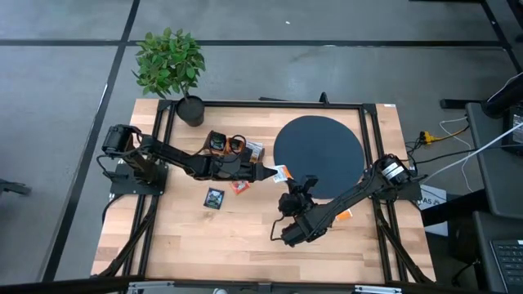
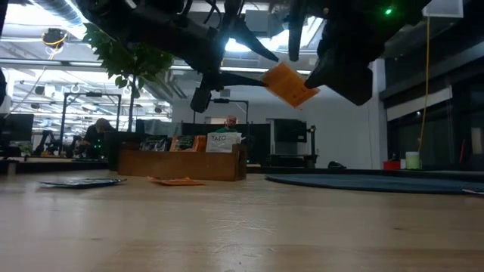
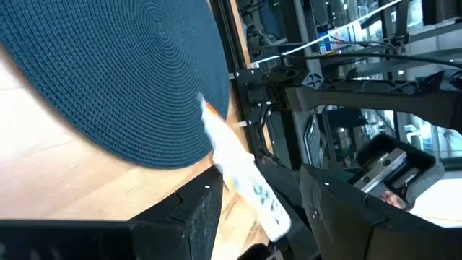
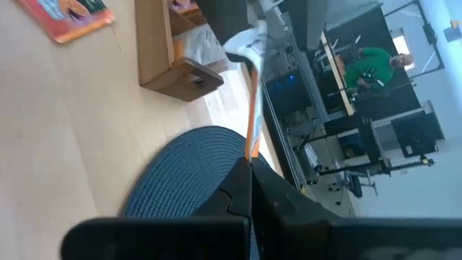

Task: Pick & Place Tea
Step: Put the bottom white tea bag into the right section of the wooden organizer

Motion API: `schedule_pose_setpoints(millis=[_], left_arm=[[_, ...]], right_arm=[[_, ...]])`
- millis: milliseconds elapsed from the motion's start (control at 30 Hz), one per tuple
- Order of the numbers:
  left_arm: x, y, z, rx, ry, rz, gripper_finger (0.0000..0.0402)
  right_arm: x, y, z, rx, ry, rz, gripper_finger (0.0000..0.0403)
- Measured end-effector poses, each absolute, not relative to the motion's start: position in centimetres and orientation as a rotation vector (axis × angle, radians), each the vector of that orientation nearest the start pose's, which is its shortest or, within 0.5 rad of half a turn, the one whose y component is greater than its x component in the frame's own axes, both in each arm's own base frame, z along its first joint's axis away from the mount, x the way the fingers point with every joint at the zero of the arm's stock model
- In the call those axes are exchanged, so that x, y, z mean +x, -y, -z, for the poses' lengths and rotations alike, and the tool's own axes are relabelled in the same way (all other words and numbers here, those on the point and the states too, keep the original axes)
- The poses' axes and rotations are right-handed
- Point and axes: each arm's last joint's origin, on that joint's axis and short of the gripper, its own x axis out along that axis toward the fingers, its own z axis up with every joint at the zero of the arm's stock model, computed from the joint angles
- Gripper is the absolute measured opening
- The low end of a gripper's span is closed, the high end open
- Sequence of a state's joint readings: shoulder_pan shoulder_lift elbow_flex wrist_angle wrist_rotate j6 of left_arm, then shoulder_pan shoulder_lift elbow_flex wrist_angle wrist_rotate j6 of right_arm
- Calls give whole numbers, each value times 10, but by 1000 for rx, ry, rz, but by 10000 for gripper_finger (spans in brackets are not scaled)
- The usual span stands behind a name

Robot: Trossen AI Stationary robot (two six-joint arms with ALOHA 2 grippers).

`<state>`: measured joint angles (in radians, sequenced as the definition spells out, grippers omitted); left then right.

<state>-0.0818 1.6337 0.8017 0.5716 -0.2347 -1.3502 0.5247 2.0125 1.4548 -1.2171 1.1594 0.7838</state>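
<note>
A small flat white-and-orange tea sachet (image 1: 280, 172) hangs in the air above the light wooden table (image 1: 245, 237), just off the 8 o'clock edge of the big dark blue woven round mat (image 1: 319, 155); the low view shows it tilted, clear of the tabletop. The left gripper (image 1: 263, 172) is at one end of it, its dark fingers partly open and not gripping it, while the right gripper (image 1: 288, 181) meets the same sachet from the opposite side with its fingers closed tight on the edge. At 9 o'clock from the sachet lie a red-orange square sachet (image 1: 239, 186) and a dark sachet with green print (image 1: 214, 198), both flat on the table. At 10 o'clock stands the long wooden compartment tray (image 1: 233, 145), more sachets in it. A green potted plant (image 1: 170, 65) sits at the table's far left corner.
</note>
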Motion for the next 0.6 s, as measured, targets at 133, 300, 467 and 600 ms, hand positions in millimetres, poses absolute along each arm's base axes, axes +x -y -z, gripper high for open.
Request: schedule_pose_setpoints(millis=[133,300,467,600], left_arm=[[338,21,-202,-1296,-112,-301,180],[338,21,-202,-1295,-111,-303,180],[338,20,-201,-1270,-112,-305,180],[338,17,-201,-1270,-107,-312,174]], right_arm=[[327,-151,-185,-655,-869,823,0],[329,-149,-185,-662,-878,821,0],[329,-149,-185,-661,-877,822,0],[329,-149,-185,-661,-877,822,0]])
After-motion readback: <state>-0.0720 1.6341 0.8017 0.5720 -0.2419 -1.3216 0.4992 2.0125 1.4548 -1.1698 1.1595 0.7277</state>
